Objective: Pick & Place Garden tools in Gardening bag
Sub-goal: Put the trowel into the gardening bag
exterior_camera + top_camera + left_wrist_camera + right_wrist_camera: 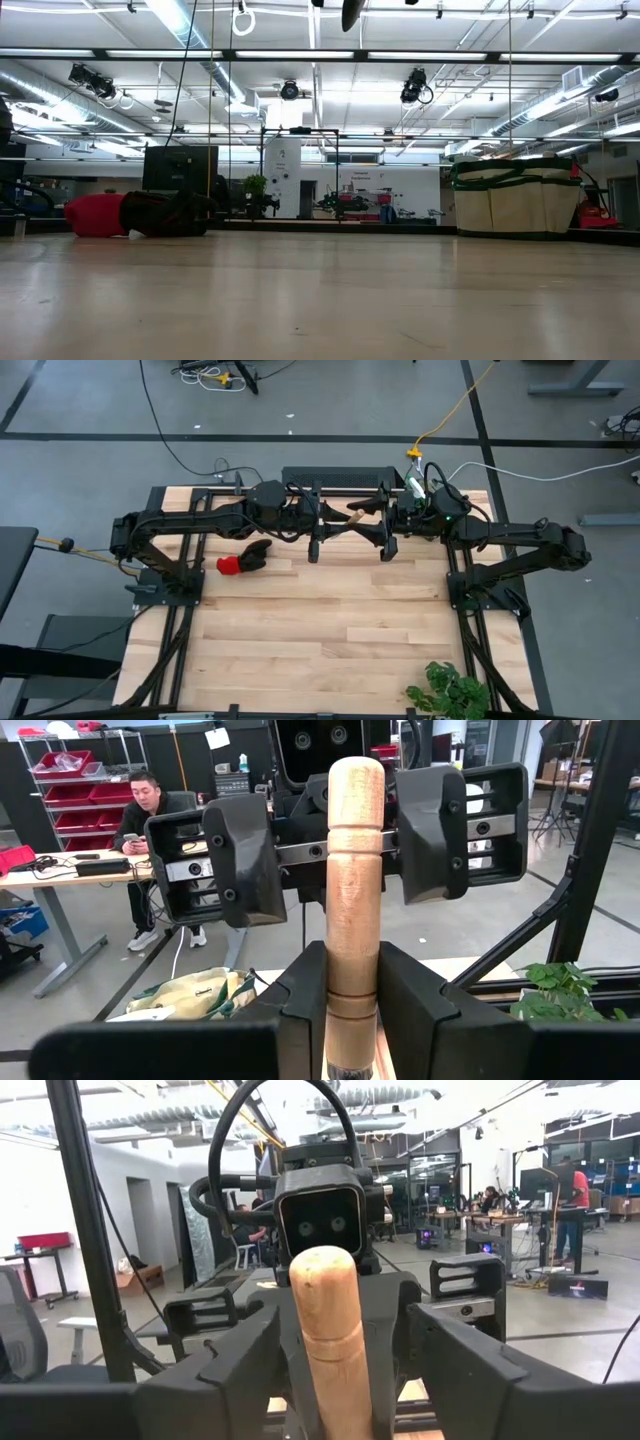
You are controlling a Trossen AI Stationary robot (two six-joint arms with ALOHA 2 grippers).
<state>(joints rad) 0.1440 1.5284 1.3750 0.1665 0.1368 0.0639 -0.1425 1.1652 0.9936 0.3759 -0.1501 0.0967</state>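
Left claw (350,1010) is clamped on the wooden handle (355,870) of a garden tool, holding it upright so the right claw (335,1370) can take it; that one stands apart around the handle's free end. Both meet high in the upper middle of the overhead frame. Gardening bag (515,195) sits at the table's far right edge, the red-and-black glove (243,558) upper left. Bare table (330,630) below leaves ample room.

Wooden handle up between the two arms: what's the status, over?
Left end effector shut on wooden handle, raised over the table's far edge. Right end effector open around its free end, handover pending. Gardening bag waits; red-and-black glove on table. Nothing blocking.
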